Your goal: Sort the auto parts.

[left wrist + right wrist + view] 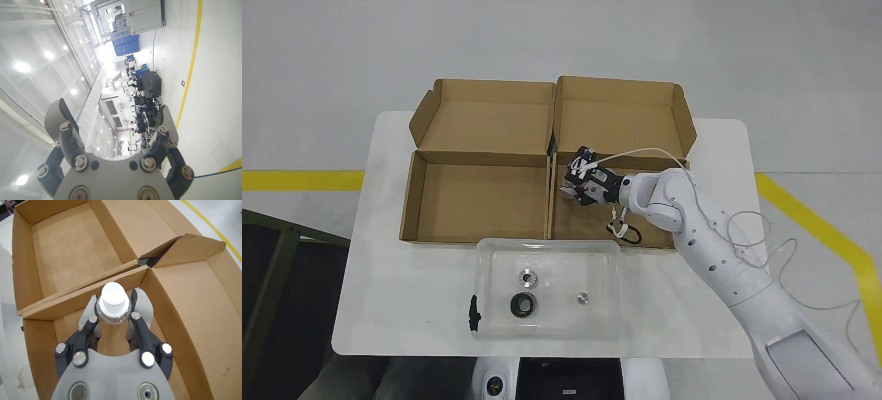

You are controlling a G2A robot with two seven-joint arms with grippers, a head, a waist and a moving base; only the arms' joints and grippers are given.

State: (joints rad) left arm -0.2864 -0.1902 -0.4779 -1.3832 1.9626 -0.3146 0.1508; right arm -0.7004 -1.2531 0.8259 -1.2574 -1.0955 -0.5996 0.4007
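My right gripper [113,310] is shut on a small part with a white stepped cap and a clear round body [113,306]. It hangs over the far-left corner of the right cardboard box [198,306], close to the wall shared with the left box [75,249]. From above, that gripper [582,183] sits at the right box's [662,130] left side. A clear tray [497,255] near the table's front holds a black ring [526,305], a metal disc [529,278] and a small metal piece [583,296]. My left gripper [113,117] is open, pointing up into the room.
A small black part [474,315] lies on the white table [392,290] just left of the tray. Both boxes have their lids folded back toward the far edge. The left box [477,200] has a bare floor.
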